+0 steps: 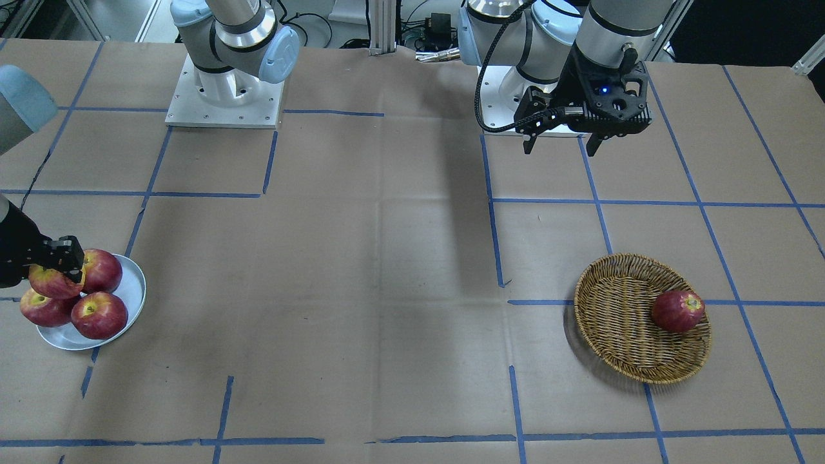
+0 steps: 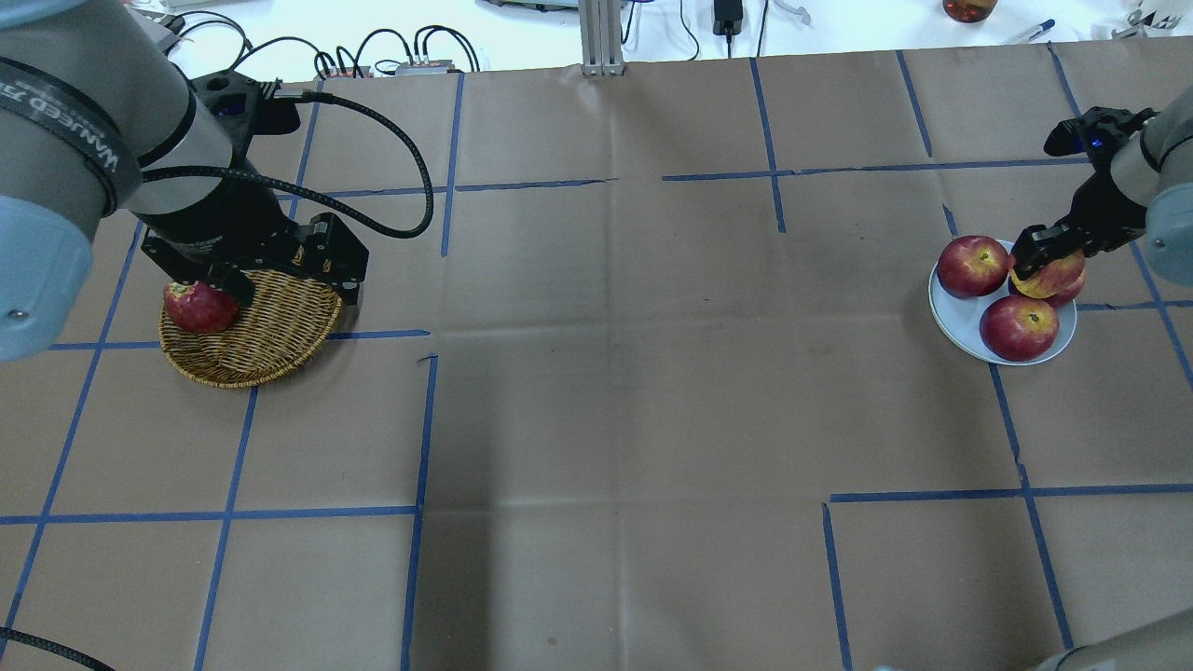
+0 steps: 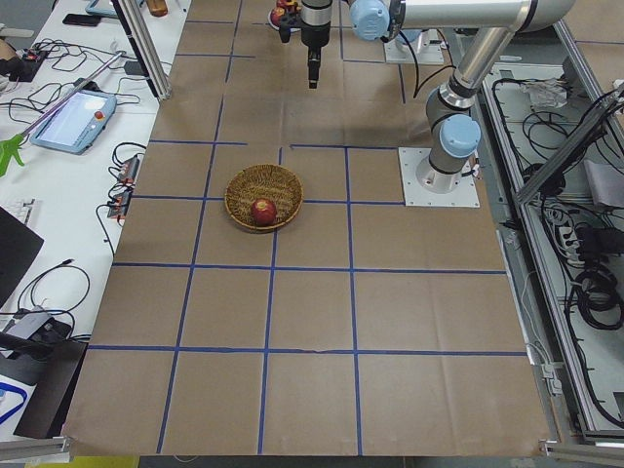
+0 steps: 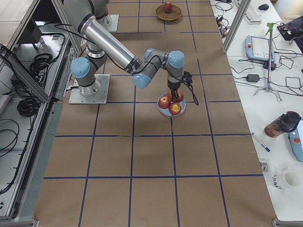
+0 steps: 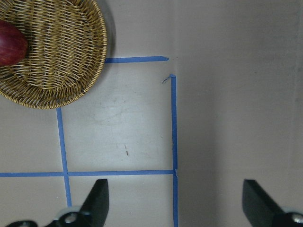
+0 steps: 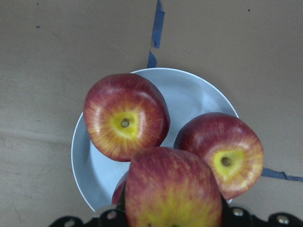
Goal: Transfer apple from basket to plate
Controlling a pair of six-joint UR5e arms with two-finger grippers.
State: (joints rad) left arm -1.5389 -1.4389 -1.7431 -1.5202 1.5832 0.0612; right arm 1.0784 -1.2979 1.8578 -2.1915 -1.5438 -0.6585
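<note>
My right gripper [image 2: 1049, 253] is shut on the apple [image 2: 1055, 277], pinkish-red with a yellow blush. It holds the apple over the pale plate [image 2: 953, 312], on or just above three deeper-red apples there; I cannot tell if they touch. In the right wrist view the apple [image 6: 173, 189] sits between the fingers above the plate [image 6: 199, 94]. It also shows in the front view [image 1: 53, 282] over the plate [image 1: 133, 290]. The wicker basket [image 1: 619, 328] holds one dark red apple [image 1: 677, 310]. My left gripper [image 1: 561, 138] is open and empty, raised behind the basket [image 2: 270, 345].
Three deeper-red apples [image 2: 972, 266] [image 2: 1019, 327] [image 6: 124, 118] fill most of the plate. Blue tape lines grid the brown paper-covered table [image 1: 387, 290]. The left wrist view shows the basket [image 5: 71, 47] at upper left with the dark apple [image 5: 10, 42].
</note>
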